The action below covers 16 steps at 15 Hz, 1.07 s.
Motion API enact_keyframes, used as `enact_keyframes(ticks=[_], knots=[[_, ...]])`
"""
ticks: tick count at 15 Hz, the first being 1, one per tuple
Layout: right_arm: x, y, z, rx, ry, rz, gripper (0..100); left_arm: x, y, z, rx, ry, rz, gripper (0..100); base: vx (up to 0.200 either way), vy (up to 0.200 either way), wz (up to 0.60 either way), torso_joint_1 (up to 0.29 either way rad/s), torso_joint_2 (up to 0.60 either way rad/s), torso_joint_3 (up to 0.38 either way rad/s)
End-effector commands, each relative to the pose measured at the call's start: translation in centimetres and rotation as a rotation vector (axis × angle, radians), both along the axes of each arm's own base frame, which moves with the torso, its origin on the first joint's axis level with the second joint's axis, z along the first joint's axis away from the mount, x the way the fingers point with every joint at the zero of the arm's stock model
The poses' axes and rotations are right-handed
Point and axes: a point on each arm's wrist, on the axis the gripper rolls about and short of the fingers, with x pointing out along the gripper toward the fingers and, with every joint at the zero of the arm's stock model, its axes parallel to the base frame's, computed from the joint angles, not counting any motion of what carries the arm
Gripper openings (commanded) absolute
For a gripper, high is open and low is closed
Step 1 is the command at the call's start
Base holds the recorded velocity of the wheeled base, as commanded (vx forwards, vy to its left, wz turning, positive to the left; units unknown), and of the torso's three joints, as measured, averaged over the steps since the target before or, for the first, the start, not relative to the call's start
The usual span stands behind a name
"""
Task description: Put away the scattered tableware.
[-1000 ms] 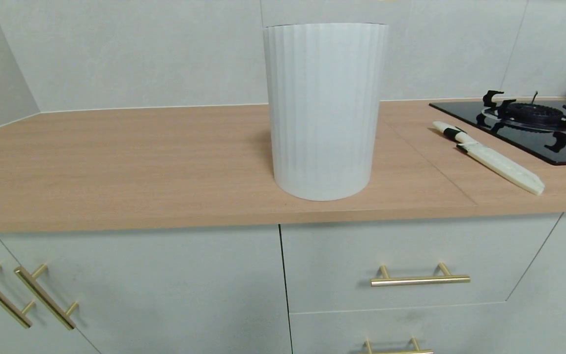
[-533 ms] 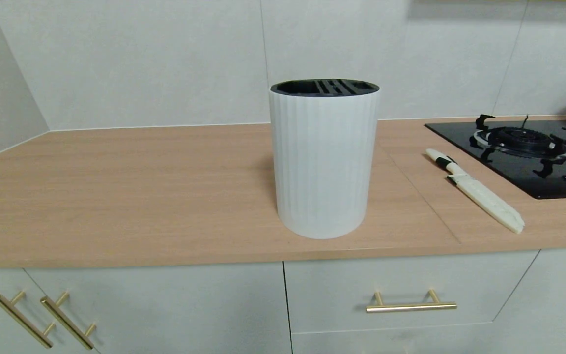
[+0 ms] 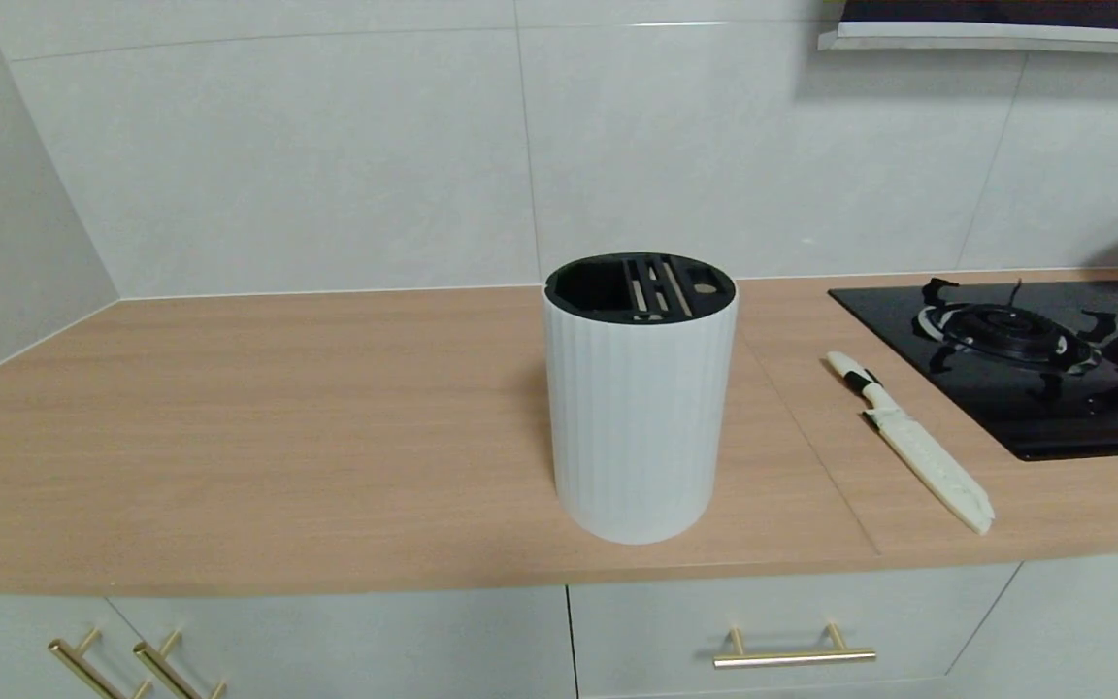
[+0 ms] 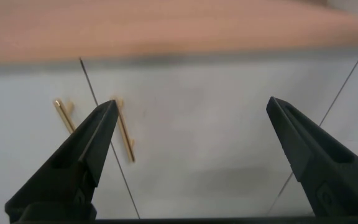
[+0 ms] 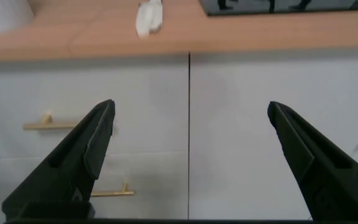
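Left hand (image 4: 191, 102) and right hand (image 5: 189, 104) hang released, low before the wooden desk (image 3: 229, 437).
Next, likely: grasp white black-banded knife (image 3: 908, 442), slot into ribbed white cylindrical holder (image 3: 639, 408).

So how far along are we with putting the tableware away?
Nothing looks done yet: the knife lies flat on the counter, between the white slotted holder and the stove, apart from both. Nothing is in hand: the left gripper and right gripper are open and empty, low before the cabinet fronts. Left: grasp the knife and slot it into the holder.
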Motion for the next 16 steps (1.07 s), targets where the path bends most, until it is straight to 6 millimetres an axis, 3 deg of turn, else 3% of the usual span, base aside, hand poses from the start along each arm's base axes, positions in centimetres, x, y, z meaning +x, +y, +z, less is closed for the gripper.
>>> enact_keyframes(ticks=[1, 16], knots=[[0.0, 0.0, 0.03, 0.0, 0.001, 0.0, 100, 0.0, 0.0, 0.0, 0.0, 0.0, -0.001, 100, 0.0, 0.0, 0.0, 0.203, -0.51, -0.29], [0.0, 0.0, 0.03, 0.0, 0.001, 0.0, 100, 0.0, 0.0, 0.0, 0.0, 0.0, 0.0, 100, 0.0, 0.0, 0.0, 0.245, -0.55, -0.303]])
